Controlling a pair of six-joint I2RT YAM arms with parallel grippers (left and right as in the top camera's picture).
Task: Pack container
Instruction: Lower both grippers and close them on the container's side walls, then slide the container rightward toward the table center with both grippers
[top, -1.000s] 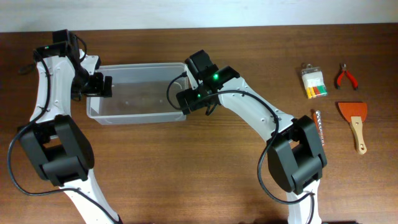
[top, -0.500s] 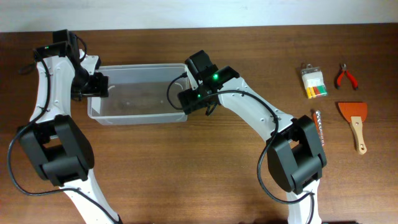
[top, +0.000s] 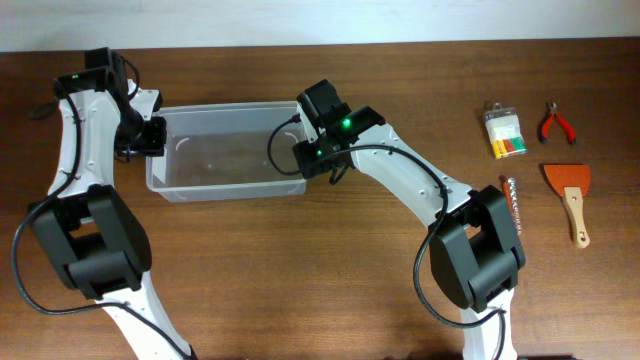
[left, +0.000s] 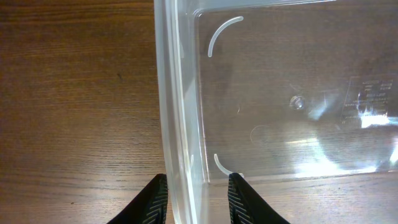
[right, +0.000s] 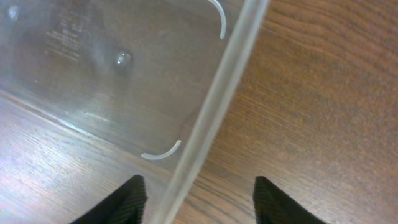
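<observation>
One container (top: 228, 191), left claw (left: 197, 193) around wall

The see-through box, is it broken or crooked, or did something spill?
Nothing stands out. The container sits flat on the table, empty, with no cracks or spills showing. The left gripper straddles the wall at one end. The right gripper straddles the rim at the other end, with its jaws apart.
</observation>
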